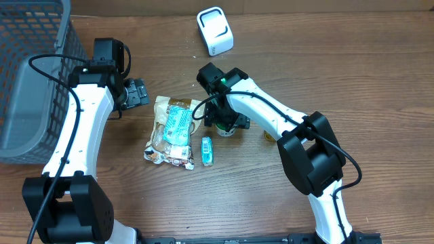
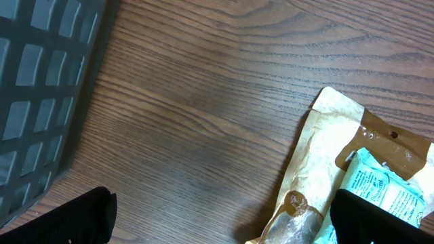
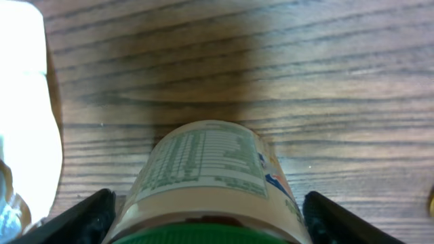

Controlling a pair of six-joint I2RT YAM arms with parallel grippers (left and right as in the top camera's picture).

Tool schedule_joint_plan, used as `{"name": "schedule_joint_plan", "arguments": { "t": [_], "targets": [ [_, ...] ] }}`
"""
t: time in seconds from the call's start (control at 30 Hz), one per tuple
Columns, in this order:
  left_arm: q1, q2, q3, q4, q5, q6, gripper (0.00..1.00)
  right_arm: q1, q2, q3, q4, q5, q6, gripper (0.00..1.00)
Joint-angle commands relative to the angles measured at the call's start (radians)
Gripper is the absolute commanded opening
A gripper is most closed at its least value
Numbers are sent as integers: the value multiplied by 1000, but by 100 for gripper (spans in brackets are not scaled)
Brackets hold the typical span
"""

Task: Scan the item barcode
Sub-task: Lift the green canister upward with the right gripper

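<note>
Getting ready to grab the small round green-lidded jar (image 3: pixel 203 163) just right of the tan paper snack bag (image 1: pixel 169 129), we had the right gripper (image 3: pixel 210 217) wide around it, not squeezing yet. The left gripper (image 2: pixel 224 217) hung wide and empty, left of that bag. Next we had to squeeze gently and lift.

Between the black right fingers (image 3: pixel 88 218) I saw a cream jar (image 3: pixel 210 173) with a green cap and fine green print. By the black left fingers (image 2: pixel 74 220) lay a tan bag (image 2: pixel 319 156) with a teal-and-white label. The desk (image 1: pixel 319 61) was brown wood grain, the basket (image 1: pixel 27 41) grey mesh, and the scanner (image 1: pixel 215 30) white.
</note>
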Motion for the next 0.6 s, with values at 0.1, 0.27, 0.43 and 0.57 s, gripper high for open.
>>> {"name": "schedule_joint_plan", "arguments": {
  "t": [0.1, 0.27, 0.43, 0.57],
  "targets": [
    [-1, -4, 14, 4, -3, 19, 100, 0, 7, -8, -5, 7, 3, 100],
    [-1, -4, 14, 4, -3, 19, 99, 0, 7, -8, -8, 6, 4, 79],
    [-1, -4, 14, 4, -3, 19, 100, 0, 7, -8, -5, 34, 3, 65],
    [-1, -4, 14, 4, -3, 19, 100, 0, 7, -8, -9, 50, -69, 54]
  ]
}}
